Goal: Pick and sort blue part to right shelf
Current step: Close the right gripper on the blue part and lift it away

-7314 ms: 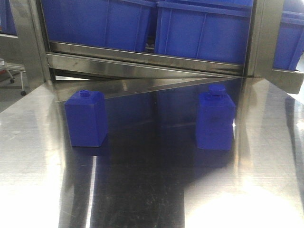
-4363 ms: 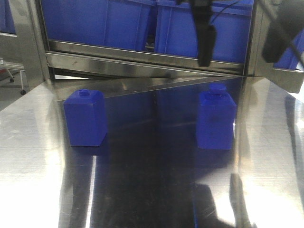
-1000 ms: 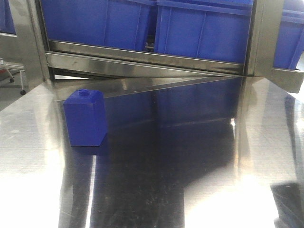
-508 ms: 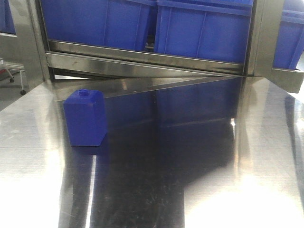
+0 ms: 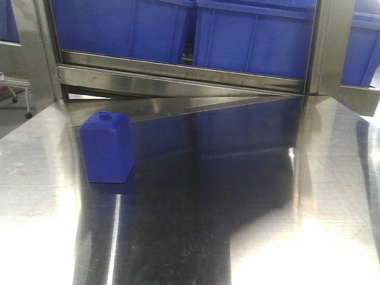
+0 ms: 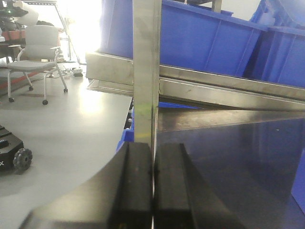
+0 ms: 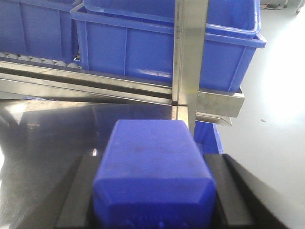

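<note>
Two right jaws snug against the blue part

Our brightly lit workshop
We see a grey office chair on pale floor, glare behind.

The bench is mirror-bright steel. In the front view white glare burns out its near left and near right corners, while its middle lies dark under the blue reflection of the crates behind it. In the left wrist view, hard white light beyond the bench's left edge washes out the floor, and the left claw, close to the lens, is a dim blur. The right wrist view is evenly lit, with the blue part slightly soft above the bench.
</note>
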Controlling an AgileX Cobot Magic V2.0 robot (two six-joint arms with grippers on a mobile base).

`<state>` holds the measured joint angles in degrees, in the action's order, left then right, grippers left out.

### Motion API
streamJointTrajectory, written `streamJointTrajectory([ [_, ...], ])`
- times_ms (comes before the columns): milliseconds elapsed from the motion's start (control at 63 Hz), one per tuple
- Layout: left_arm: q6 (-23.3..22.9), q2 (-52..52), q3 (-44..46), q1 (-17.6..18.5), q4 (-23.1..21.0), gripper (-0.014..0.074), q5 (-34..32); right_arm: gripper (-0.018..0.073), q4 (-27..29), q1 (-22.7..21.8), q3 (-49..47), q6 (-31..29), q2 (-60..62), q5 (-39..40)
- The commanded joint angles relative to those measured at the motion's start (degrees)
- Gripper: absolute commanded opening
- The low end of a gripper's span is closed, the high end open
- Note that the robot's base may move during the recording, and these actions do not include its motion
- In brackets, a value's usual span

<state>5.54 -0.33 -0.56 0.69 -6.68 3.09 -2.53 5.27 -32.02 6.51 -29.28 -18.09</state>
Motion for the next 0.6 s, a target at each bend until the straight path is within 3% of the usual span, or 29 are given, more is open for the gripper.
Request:
streamJointTrajectory([
  [0,-0.38,-1.2,-1.18,-0.06,-0.11,0.0123,-4.82,0.04,-0.76,-0.32,-1.76,-0.35,0.0,4.83],
  [428,-0.38,-0.93,-0.63,-0.06,0.04,0.0123,-5.31,0.04,-0.76,-0.32,-1.76,-0.35,0.0,4.83],
  [587,-4.94,2.67,4.3,-0.06,0.04,0.0123,-4.21,0.04,-0.76,-0.32,-1.76,-0.35,-0.01,4.78],
])
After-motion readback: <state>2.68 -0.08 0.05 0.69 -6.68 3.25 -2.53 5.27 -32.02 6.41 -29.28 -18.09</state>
